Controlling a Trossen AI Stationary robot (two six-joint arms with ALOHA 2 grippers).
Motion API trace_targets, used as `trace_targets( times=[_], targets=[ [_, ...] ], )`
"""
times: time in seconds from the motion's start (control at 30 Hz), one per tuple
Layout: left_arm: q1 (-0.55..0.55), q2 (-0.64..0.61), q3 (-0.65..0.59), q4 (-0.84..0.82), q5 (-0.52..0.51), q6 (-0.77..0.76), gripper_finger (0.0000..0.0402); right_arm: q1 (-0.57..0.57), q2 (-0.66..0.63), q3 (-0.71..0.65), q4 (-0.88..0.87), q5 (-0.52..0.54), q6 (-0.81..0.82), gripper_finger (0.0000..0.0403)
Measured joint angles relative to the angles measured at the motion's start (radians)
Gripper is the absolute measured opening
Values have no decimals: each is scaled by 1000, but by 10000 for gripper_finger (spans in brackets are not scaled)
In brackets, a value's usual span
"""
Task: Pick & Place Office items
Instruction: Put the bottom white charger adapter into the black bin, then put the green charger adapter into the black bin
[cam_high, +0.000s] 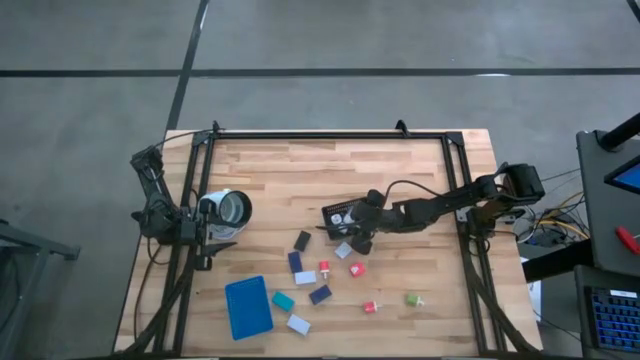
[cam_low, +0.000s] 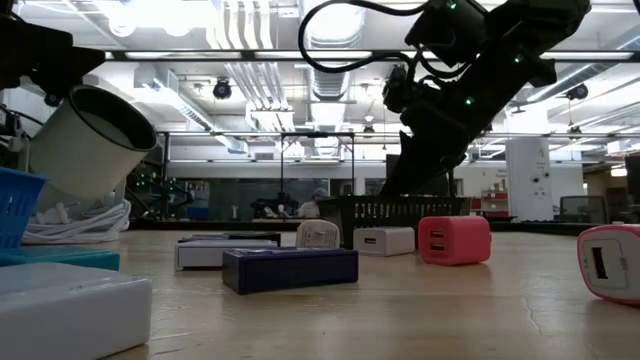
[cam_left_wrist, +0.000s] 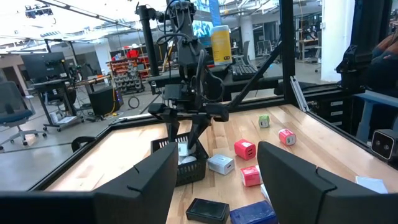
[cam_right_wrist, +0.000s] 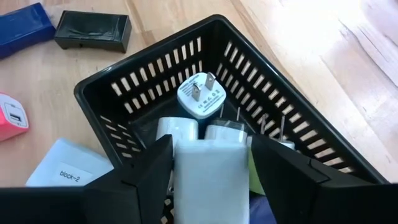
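Right wrist view: a white charger block (cam_right_wrist: 208, 171) sits between the right gripper (cam_right_wrist: 208, 177) fingers, over the black mesh basket (cam_right_wrist: 124, 84) holding other white plugs; whether it is gripped or freed, I cannot tell. Left gripper (cam_left_wrist: 214, 180) waits partly open at the table's left edge.

The wooden table (cam_high: 400, 170) carries a black mesh basket (cam_high: 340, 214), a blue tray (cam_high: 248, 307) and scattered office items (cam_high: 322, 280) (small blocks, plug-like pieces).
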Motion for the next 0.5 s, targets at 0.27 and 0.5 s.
trace_targets(
  times=[0.27, 0.5],
  targets=[
    [0, 0, 0, 0, 0, 0, 225, 0, 0, 0, 0, 0, 0, 244],
    [0, 0, 0, 0, 0, 0, 225, 2, -10, 0, 13, 0, -8, 244]
  ],
)
